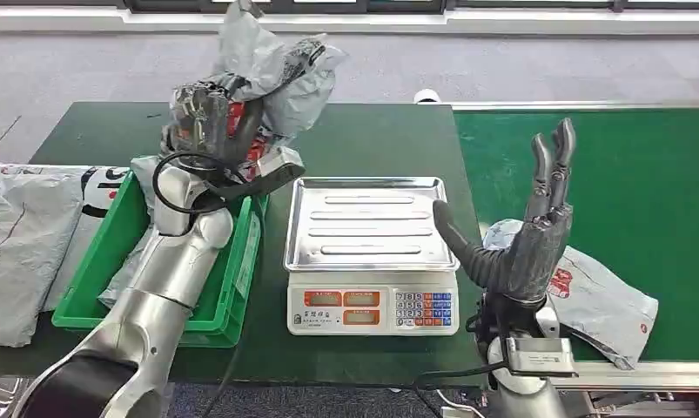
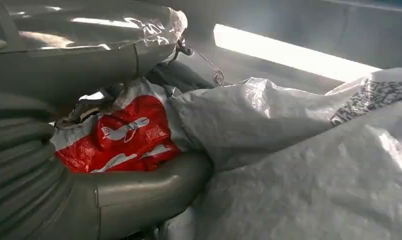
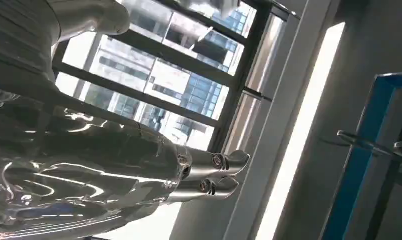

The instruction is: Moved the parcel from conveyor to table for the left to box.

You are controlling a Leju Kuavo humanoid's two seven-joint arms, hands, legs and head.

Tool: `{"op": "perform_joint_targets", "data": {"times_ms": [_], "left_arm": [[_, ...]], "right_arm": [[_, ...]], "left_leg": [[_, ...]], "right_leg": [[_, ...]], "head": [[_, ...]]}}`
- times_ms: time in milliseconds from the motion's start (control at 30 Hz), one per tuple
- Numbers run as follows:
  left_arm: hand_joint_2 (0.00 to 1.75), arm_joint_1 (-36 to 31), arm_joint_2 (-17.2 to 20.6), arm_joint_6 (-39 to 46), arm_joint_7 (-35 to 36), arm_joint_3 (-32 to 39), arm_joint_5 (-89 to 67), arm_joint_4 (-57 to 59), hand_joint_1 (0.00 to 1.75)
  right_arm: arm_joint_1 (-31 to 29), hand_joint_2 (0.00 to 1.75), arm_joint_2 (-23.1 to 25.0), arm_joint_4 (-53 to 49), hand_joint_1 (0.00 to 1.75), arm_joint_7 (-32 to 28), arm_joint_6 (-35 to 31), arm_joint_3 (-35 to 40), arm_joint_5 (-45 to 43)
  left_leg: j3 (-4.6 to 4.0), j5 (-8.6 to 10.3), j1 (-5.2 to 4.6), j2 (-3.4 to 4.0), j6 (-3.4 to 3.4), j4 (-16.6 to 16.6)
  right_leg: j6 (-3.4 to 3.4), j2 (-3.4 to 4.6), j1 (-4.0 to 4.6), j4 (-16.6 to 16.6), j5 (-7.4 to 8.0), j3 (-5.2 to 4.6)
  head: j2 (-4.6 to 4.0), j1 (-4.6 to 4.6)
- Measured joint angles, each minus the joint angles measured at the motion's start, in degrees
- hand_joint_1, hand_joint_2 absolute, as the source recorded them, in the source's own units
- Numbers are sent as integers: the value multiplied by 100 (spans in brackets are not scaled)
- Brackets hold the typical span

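Four parcels (grey) [image 1: 276, 61], one scale [image 1: 372, 252], one bin [image 1: 241, 261].

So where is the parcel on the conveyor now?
In the head view, the grey parcel lies on the green conveyor at the right, just behind the raised right hand.

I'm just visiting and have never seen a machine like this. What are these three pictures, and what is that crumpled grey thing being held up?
It is a two-armed robot with hands. The wide picture looks down from its head; the other two come from cameras at its wrists. Its left hand holds a grey plastic parcel above a green box; the left wrist picture shows that parcel up close. Its right hand is raised, open and empty. A scale sits on the dark table, and another parcel lies on the green conveyor.
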Motion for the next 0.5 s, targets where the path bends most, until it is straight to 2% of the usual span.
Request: {"op": "perform_joint_targets", "data": {"times_ms": [67,133,167,233,300,500], "left_arm": [[175,78,75,0,371,776,-479,-22,175],[175,260,225,0,1214,1595,-1045,121,175],[175,428,293,0,1355,2033,-1182,153,175],[175,816,361,-2,1296,2776,-1545,122,175],[175,1071,374,-2,1374,3308,-1794,79,175],[175,1403,372,-4,1155,4162,-1605,42,175]], "right_arm": [[47,175,-35,-39,0,42,7,0,18],[65,175,-44,-90,0,206,131,-2,166],[73,175,-44,-125,0,265,180,-2,241],[76,175,-44,-142,0,367,260,-7,324],[59,175,-44,-140,0,420,332,-39,378],[8,175,-35,-140,0,509,369,-52,520]], "left_leg": [[-1,-7,1,10,-9,-5],[24,-10,-3,43,-14,-12],[36,-14,-4,68,-20,-15],[38,-17,3,86,-25,-16],[31,-15,5,52,-24,-15],[28,-15,0,11,-25,-16]], "right_leg": [[-1,11,-1,0,1,2],[-6,41,-5,1,1,5],[-10,65,-5,1,4,5],[-13,81,0,1,6,-5],[-25,52,9,1,-4,-1],[-25,15,2,0,-15,9]], "head": [[0,0],[0,2],[0,0],[0,-2],[0,0],[2,4]]}}
